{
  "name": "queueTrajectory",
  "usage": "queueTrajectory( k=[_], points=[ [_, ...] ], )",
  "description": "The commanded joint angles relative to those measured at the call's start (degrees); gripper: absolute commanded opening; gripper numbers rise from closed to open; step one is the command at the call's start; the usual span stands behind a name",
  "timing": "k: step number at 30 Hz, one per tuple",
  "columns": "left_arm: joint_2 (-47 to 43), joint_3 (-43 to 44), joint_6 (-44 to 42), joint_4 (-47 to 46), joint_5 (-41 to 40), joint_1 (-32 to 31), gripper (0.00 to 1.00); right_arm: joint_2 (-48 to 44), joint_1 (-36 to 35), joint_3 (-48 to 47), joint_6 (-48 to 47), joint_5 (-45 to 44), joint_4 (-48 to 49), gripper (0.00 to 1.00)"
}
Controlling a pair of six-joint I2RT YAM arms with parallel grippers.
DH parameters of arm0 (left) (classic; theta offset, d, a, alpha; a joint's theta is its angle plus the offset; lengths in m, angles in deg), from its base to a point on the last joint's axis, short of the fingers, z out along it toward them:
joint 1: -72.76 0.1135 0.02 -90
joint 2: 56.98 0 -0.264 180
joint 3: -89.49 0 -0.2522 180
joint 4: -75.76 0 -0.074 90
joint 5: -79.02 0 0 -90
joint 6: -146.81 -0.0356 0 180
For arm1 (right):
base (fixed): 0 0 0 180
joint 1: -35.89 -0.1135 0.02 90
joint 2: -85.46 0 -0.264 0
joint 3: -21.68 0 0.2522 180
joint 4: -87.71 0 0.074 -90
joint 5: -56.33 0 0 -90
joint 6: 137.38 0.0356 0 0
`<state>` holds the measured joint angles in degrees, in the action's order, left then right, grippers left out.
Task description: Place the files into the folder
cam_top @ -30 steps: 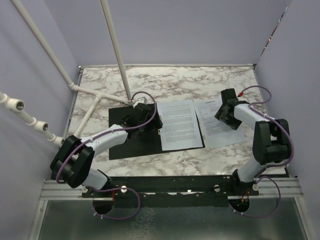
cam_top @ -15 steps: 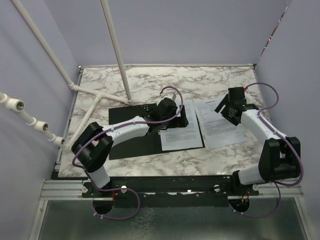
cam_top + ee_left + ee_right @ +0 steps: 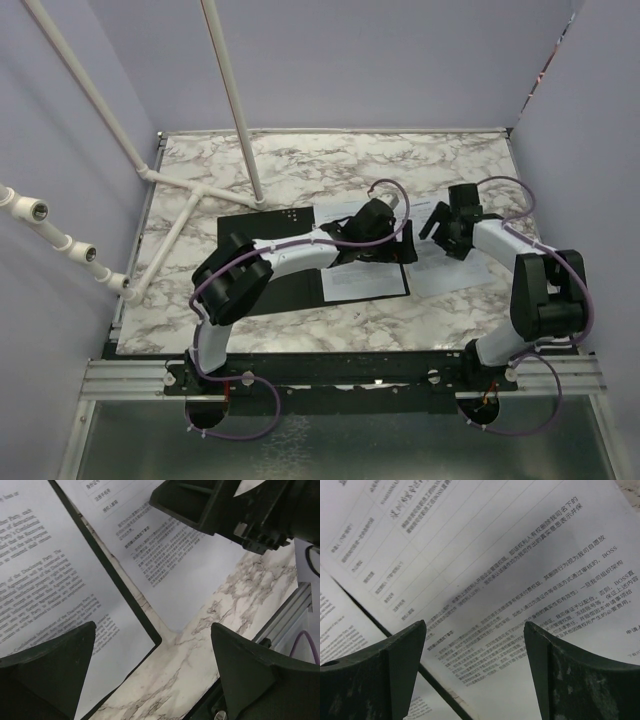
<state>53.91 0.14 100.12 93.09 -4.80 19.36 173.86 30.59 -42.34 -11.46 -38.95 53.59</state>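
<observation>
At the far left, white pipes lie across the marble table. Beside them the folder lies open and flat, with its black inside facing up. The files are two printed sheets. The first sheet lies on the right half of the folder, and the folder's dark edge shows along the side and the lower corner of the sheet.

The left arm reaches across the folder to the right. The left gripper is above the right edge of the folder. In its wrist view the two fingers stand wide apart and there is nothing between them. They do not touch the paper.

The second sheet lies outside the folder, on the table, just beside the folder's right edge. Its text is in small characters.

The right gripper is over the upper part of this second sheet, close to the left gripper. Its fingers are also spread and they hold nothing. The sheet lies flat under them.

At the near edge of the table runs a metal rail.
</observation>
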Motion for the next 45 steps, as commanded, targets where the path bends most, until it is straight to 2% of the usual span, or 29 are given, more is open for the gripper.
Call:
queueTrajectory(
  k=[1,10,15,22,24,32,37,45],
  points=[
    [3.75,3.9,1.11,-1.24,3.36,-0.69,0.99,3.57,2.5,0.68,1.33,-1.07,1.41,0.83],
    [10.57,9.32,1.67,-2.65,5.91,-0.91,0.99,3.97,11.92,6.57,5.75,0.81,4.68,0.84],
    [15.57,15.39,1.7,-2.9,7.84,-0.96,0.99,1.24,12.31,9.44,6.75,2.94,6.41,0.84],
    [21.22,23.02,2.81,-2.81,9.21,-0.82,0.99,-4.07,12.31,8.53,5.99,7.21,4.87,0.84],
    [22.81,24.53,3.44,-2.82,9.69,-0.83,0.99,-6.53,12.28,7.71,5.77,5.89,3.4,0.84],
    [25.74,25.05,3.45,-2.91,8.7,-0.59,0.98,-12.75,12.33,2.37,3.94,-9.51,-0.34,0.85],
    [26.04,24.94,2.92,-2.79,8.65,-0.18,0.98,-10.0,12.83,-0.89,-0.54,-13.72,1.89,0.86],
    [22.86,23.13,1.31,-2.56,9.06,1.45,0.98,0.75,17.65,-7.57,-6.82,-4.29,5.92,0.87]
  ],
)
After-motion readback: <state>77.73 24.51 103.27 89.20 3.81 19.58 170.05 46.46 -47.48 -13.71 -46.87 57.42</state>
